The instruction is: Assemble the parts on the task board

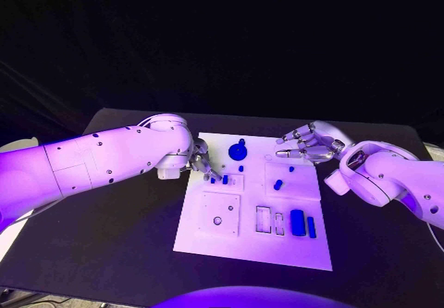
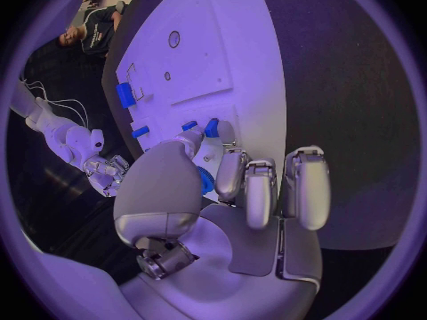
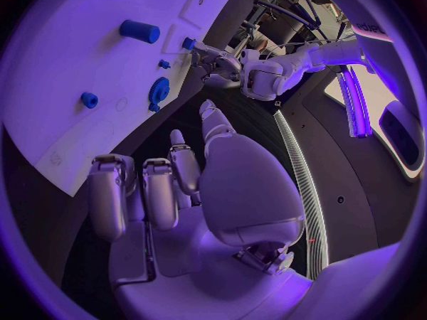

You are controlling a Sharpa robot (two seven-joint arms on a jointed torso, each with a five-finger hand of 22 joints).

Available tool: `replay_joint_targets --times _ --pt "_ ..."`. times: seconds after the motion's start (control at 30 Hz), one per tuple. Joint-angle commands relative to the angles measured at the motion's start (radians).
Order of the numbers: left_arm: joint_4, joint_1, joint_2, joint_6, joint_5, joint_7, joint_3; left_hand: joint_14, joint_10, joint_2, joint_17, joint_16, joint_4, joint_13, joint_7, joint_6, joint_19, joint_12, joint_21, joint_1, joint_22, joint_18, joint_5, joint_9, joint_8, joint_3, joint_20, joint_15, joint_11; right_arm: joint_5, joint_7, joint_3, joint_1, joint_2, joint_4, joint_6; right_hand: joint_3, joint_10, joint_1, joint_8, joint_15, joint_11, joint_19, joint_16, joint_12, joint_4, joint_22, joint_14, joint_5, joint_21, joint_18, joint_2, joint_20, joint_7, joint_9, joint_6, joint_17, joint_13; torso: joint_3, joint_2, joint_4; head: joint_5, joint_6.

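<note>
You are looking at a white rectangular task board [image 1: 208, 239] that lies in the middle of the black worktop [image 1: 111, 256], and the assembly seems, in my judgement, to be only partly done. Near the board's far edge sits a round blue disc-shaped part [image 1: 238, 151], and in the middle there are small blue pegs [image 1: 278, 185] that look to stand in their places. Close to the near right corner, a long blue block [image 1: 297, 221] and a thin blue bar [image 1: 312, 226] lie beside two open rectangular slots [image 1: 270, 220], so these are probably not yet seated. A square recess with a round hole [image 1: 220, 214] on the near left also appears unfilled. The left silver hand [image 1: 200, 162] reaches down at the board's left edge over some small blue pieces [image 1: 219, 180]; its fingers [image 2: 258, 192] are curled close to a blue part [image 2: 211, 127], but you cannot tell if they really hold it. The right silver hand [image 1: 310, 145] hovers above the board's far right corner with the fingers [image 3: 146, 192] apart and nothing in them. No brand, label or writing on the board can be read.
</note>
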Motion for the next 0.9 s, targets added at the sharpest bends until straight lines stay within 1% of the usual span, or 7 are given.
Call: replay_joint_targets --times 0.03,0.17,0.3,0.37,0.43,0.57,0.9 --pt "0.012 -0.006 -0.017 -0.078 0.045 -0.055 -0.001 0.105 -0.006 0.005 0.263 0.003 -0.002 -0.01 0.004 0.002 0.06 -0.007 -0.009 0.007 0.183 -0.004 0.007 0.001 -0.007 -0.009 -0.005 -0.009 -0.005 -0.008 0.007 0.0 -0.001 0.001 0.0 0.015 -0.006 -0.003 0.003 0.001 -0.004 -0.007 -0.003 -0.003 -0.004 -0.002 0.04 0.076 0.004 -0.005 0.013 0.01 0.0 0.001 0.002 0.006 0.142 0.003 0.0005 0.0 0.0002 0.0 0.001" --pt "0.025 -0.005 -0.041 -0.176 0.125 -0.013 0.004 0.105 -0.075 0.007 0.263 0.003 -0.002 -0.119 0.025 -0.047 0.025 -0.103 -0.087 0.035 0.121 0.016 0.008 -0.013 -0.043 0.006 0.003 0.002 0.011 -0.008 0.007 0.0 -0.001 0.001 -0.002 0.015 -0.006 -0.003 0.003 0.001 -0.004 -0.007 -0.003 -0.003 -0.004 -0.002 0.04 0.076 0.004 -0.005 0.013 0.01 0.0 0.001 0.002 0.006 0.142 0.003 0.0004 0.0 -0.0002 -0.001 0.002" --pt "0.03 -0.005 -0.061 -0.261 0.23 0.06 0.006 0.088 -0.29 -0.003 0.217 -0.032 -0.002 -0.434 0.068 -0.12 -0.056 -0.401 -0.266 0.047 -0.016 0.055 0.007 -0.063 -0.11 0.014 0.029 0.034 0.051 -0.008 0.007 0.0 -0.001 0.002 -0.002 0.015 -0.006 -0.003 0.003 0.001 -0.004 -0.007 -0.003 -0.003 -0.004 -0.002 0.04 0.076 0.004 -0.005 0.013 0.01 0.0 0.001 0.002 0.006 0.142 0.003 0.0007 0.001 -0.0011 -0.002 0.004" --pt "0.033 -0.005 -0.072 -0.301 0.296 0.111 0.007 0.045 -0.35 -0.008 0.115 -0.119 -0.001 -0.498 0.086 -0.145 -0.127 -0.473 -0.427 0.048 -0.137 0.087 0.006 -0.084 -0.126 0.0 0.046 0.05 0.069 -0.008 0.007 0.0 -0.001 0.002 -0.003 0.015 -0.006 -0.003 0.003 0.001 -0.004 -0.007 -0.003 -0.003 -0.004 -0.002 0.04 0.076 0.004 -0.005 0.013 0.01 0.0 0.001 0.002 0.006 0.142 0.003 0.0004 0.001 -0.0009 -0.002 0.005" --pt "0.036 -0.005 -0.082 -0.332 0.343 0.162 0.008 -0.111 -0.431 -0.008 -0.164 -0.4 -0.003 -0.547 0.119 -0.201 -0.306 -0.543 -0.795 0.049 -0.406 0.143 0.007 -0.114 -0.154 -0.064 0.073 0.081 0.104 -0.008 0.007 0.0 -0.002 0.002 -0.003 0.015 -0.006 -0.003 0.003 0.001 -0.004 -0.007 -0.003 -0.003 -0.004 -0.002 0.04 0.076 0.004 -0.005 0.013 0.01 0.0 0.001 0.002 0.006 0.142 0.003 0.0003 0.0 -0.0007 -0.004 0.006" --pt "0.044 -0.007 -0.097 -0.395 0.384 0.286 0.008 -0.289 -0.497 0.016 -0.494 -0.774 0.004 -0.619 0.152 -0.249 -0.342 -0.608 -0.955 0.103 -0.53 0.15 0.008 -0.161 -0.163 -0.206 0.112 0.113 0.136 -0.008 0.008 0.0 -0.002 0.002 -0.004 0.015 -0.006 -0.003 0.003 0.001 -0.004 -0.007 -0.003 -0.003 -0.004 -0.002 0.04 0.076 0.004 -0.005 0.013 0.01 0.0 0.001 0.002 0.006 0.142 0.003 0.0001 0.0 0.0004 -0.006 0.006" --pt "0.056 -0.039 -0.089 -0.486 0.179 0.517 0.003 -0.284 -0.557 0.069 -0.555 -0.837 -0.063 -0.757 0.158 -0.253 -0.282 -0.698 -1.073 0.394 -0.651 0.153 0.005 -0.298 -0.192 -0.175 0.12 0.123 0.148 -0.008 0.008 0.0 -0.006 0.003 -0.006 0.014 -0.007 -0.002 0.004 0.001 -0.004 -0.007 -0.002 -0.003 -0.003 -0.003 0.041 0.076 0.004 -0.005 0.012 0.011 0.0 0.001 0.002 0.006 0.143 0.004 -0.0001 0.0 -0.0004 -0.017 0.015"
